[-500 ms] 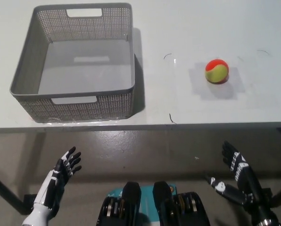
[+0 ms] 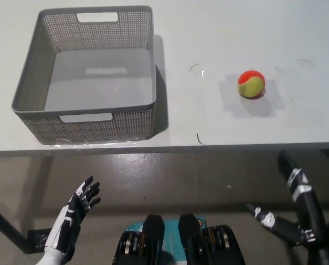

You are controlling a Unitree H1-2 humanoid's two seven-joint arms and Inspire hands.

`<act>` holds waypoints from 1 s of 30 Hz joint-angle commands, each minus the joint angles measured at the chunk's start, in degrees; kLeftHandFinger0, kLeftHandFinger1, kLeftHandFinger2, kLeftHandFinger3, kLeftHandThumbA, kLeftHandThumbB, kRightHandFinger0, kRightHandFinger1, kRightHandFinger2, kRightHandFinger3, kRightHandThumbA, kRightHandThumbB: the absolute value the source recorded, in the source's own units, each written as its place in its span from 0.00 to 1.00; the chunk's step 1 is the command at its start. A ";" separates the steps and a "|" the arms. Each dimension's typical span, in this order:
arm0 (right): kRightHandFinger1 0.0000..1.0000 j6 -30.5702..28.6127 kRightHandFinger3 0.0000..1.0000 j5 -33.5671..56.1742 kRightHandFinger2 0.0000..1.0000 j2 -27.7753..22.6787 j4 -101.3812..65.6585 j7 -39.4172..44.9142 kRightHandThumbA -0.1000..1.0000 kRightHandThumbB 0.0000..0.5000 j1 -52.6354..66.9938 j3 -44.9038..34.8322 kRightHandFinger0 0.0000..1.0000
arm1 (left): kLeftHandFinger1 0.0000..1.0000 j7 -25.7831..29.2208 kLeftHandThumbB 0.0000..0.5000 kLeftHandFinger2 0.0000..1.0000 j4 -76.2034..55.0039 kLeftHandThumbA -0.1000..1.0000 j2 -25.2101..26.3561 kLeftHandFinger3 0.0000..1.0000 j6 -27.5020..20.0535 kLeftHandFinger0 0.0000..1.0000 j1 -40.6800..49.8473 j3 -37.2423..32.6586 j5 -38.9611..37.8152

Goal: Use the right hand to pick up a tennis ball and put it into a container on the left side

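A red and yellow-green tennis ball (image 2: 251, 84) lies on the white table (image 2: 219, 33), right of centre. A grey mesh basket (image 2: 32, 83) stands on the table's left side with nothing in it. My black right hand (image 2: 297, 207) is open below the table's front edge at the lower right, well short of the ball. The white left hand (image 2: 76, 212) rests open at the lower left, under the basket's side of the table.
The table's front edge (image 2: 164, 148) runs across the picture above both hands. Grey floor lies below it. A dark support bar (image 2: 4, 223) crosses the lower left corner.
My right hand has shifted right and a little up toward the table edge. The left hand has barely moved. The whole picture moved slightly.
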 commanded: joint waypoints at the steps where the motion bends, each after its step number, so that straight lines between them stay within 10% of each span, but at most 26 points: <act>1: 1.00 6.47 1.00 -10.95 1.00 -3.13 -9.20 -1.11 1.00 0.54 -5.88 -1.73 1.00 | 1.00 -0.73 0.46 1.00 -1.11 1.00 0.67 1.00 -3.30 1.00 -0.44 -0.09 -0.87; 5: 1.00 13.18 1.00 -15.02 1.00 -6.93 -11.64 1.24 1.00 0.72 -12.69 -2.07 1.00 | 1.00 -1.00 0.45 1.00 -1.21 1.00 0.71 1.00 -2.37 1.00 -0.59 0.13 -1.61; 17: 1.00 31.51 1.00 -21.21 1.00 -17.34 -4.17 10.39 1.00 0.82 -39.24 1.94 1.00 | 1.00 -1.00 0.41 1.00 0.08 1.00 1.33 1.00 -2.35 1.00 -1.36 0.58 -1.52; 30: 1.00 33.09 1.00 -23.00 1.00 -19.40 30.79 12.35 1.00 0.95 -62.44 11.71 1.00 | 1.00 -0.84 0.42 1.00 0.74 1.00 1.46 1.00 -1.75 1.00 -1.66 1.08 -2.08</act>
